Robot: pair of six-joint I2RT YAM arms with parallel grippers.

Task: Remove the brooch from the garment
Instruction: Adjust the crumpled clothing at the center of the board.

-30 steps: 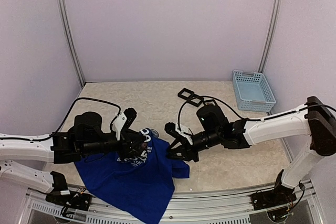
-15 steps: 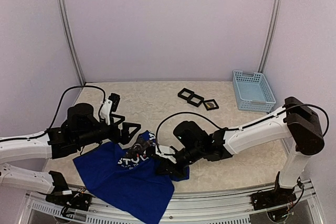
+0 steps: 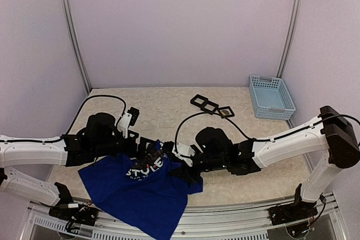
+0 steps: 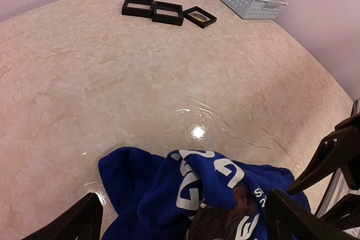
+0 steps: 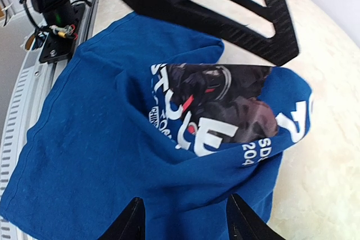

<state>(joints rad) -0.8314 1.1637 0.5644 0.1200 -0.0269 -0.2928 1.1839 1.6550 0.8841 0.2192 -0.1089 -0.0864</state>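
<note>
Pale lilac walls (image 3: 180,26) are enclosing a beige marbled tabletop (image 3: 169,105). A royal-blue cloth T-shirt (image 3: 129,195) is lying crumpled at 7 o'clock, spilling over the near edge. A light-blue plastic basket (image 3: 273,113) is sitting at 2 o'clock, black square frames (image 3: 209,105) at 12. The left gripper (image 4: 188,220) is gaping wide, the right gripper (image 5: 185,217) half-spread, both empty; a second ago the left was pinching cloth.

Garment (image 3: 135,192) seen as royal blue; lettering (image 5: 205,139) white, graphic (image 5: 225,91) dark with small red marks. Frames (image 4: 167,13) noted black, one yellowish inside. Basket (image 3: 271,96) pale blue, lattice-patterned. Table (image 3: 163,111) beige, marbled. Walls (image 3: 180,26) pale lilac.
</note>
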